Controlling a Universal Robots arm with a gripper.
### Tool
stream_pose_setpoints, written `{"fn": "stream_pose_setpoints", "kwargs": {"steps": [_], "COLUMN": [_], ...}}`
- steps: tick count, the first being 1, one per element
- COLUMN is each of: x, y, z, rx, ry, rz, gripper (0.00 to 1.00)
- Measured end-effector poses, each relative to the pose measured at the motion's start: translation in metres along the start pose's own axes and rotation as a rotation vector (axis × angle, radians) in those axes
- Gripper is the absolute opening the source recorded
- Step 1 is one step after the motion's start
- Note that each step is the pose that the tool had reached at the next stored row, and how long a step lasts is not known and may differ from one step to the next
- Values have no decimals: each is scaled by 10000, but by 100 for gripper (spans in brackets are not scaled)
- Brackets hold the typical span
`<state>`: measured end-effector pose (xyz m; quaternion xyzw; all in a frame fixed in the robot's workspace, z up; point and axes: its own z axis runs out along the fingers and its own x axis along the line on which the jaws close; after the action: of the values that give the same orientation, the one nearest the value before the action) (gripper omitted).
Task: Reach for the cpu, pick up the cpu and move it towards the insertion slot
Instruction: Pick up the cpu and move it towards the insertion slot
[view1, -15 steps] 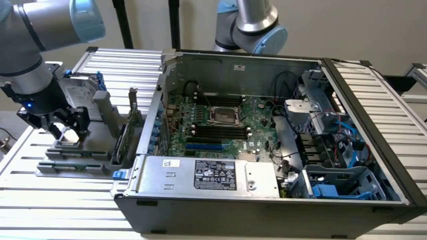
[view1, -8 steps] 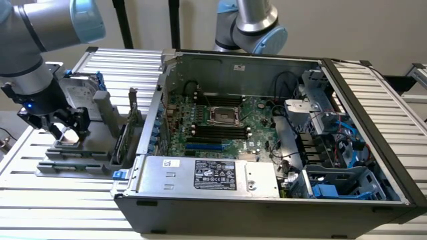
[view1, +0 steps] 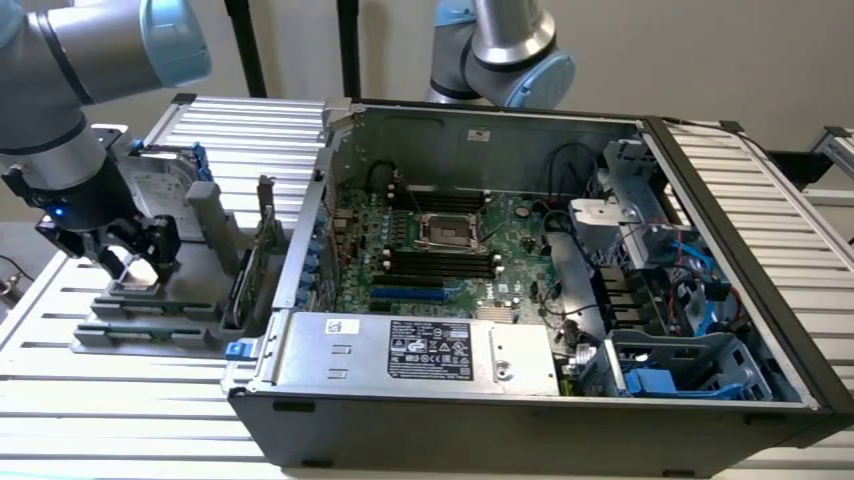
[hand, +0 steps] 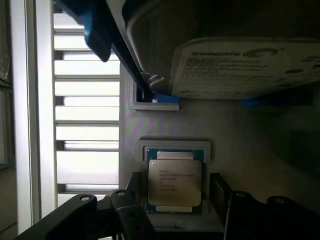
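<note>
Black fingers (hand: 218, 189) of the gripper (view1: 139, 268) are seen closest in the wrist view, held apart with one on each side of the cpu (hand: 175, 182). No squeeze is seen yet. A thin gap is left on both sides, so nothing is held. The cpu is laid flat, shiny side up, in a small square pocket of the grey tray (view1: 147, 330). That tray is set on the slatted table (view1: 107, 420) at the exterior view's left, outside the case (view1: 400, 425). The slot (view1: 450, 232) is found well apart from it, on the green board in the middle of the open case. The grab is judged to be the step in hand. For it to be done well, the fingers should be kept level and closed slowly on two opposite edges at the same time, so the cpu is not pushed sideways or tipped in its pocket. Only a soft squeeze is likely needed, as the chip looks thin. Care should be taken with the hard drive (hand: 245, 65), which is stood close by the cpu on the same tray. The arm (view1: 74, 60) is bent in from high on the exterior view's left. Its wrist is pointed straight down, so the gripper is hung upright right over the cpu.
</note>
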<state>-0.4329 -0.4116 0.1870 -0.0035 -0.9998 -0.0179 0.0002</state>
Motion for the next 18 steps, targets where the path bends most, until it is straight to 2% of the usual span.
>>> {"fn": "stream_pose_setpoints", "kwargs": {"steps": [18], "x": [18], "y": [28], "z": [28], "rx": [0], "ry": [-1], "rz": [23], "gripper": [65]}}
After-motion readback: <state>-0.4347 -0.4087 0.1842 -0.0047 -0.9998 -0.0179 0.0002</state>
